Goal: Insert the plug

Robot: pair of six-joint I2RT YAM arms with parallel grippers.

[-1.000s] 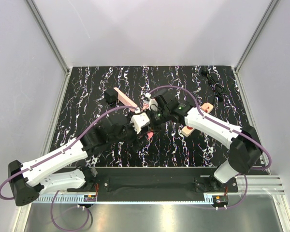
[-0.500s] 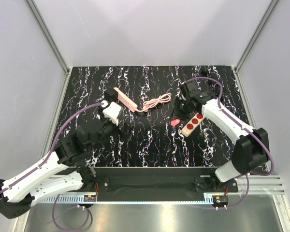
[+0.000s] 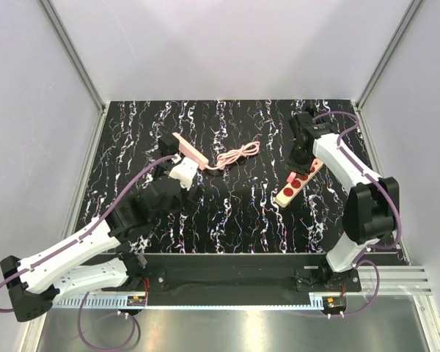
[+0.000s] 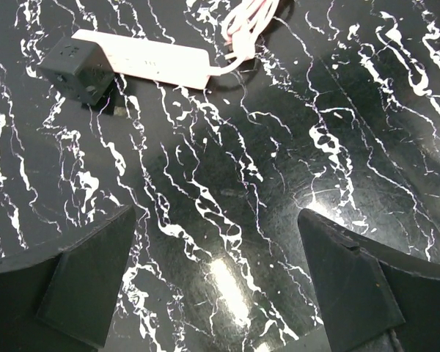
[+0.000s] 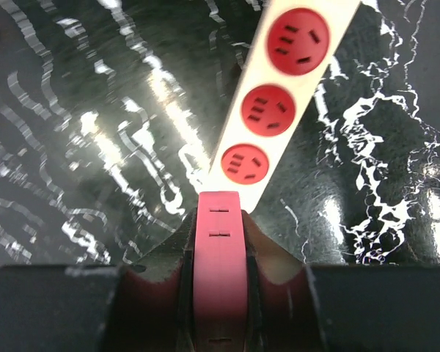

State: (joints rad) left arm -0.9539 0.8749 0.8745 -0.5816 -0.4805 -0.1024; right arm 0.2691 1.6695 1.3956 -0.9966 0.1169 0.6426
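My right gripper (image 3: 299, 155) hovers over the far end of a cream power strip (image 3: 297, 185) with three red sockets. In the right wrist view the gripper (image 5: 218, 220) is shut on a flat pink plug (image 5: 218, 257). The plug's tip is just short of the nearest socket of the strip (image 5: 279, 81). The plug is partly hidden under the gripper in the top view. My left gripper (image 3: 182, 172) is open and empty over the table left of centre. Its fingertips (image 4: 88, 286) frame bare marble in the left wrist view.
A pale slim bar (image 3: 191, 149) with a black adapter block (image 3: 167, 143) lies at the back left, also in the left wrist view (image 4: 147, 62). A coiled pink cable (image 3: 238, 154) runs from it toward the centre. Walls enclose the table.
My right arm swung from the table's centre to the right with the plug and now sits over the power strip. My left arm pulled back from the centre to the left.
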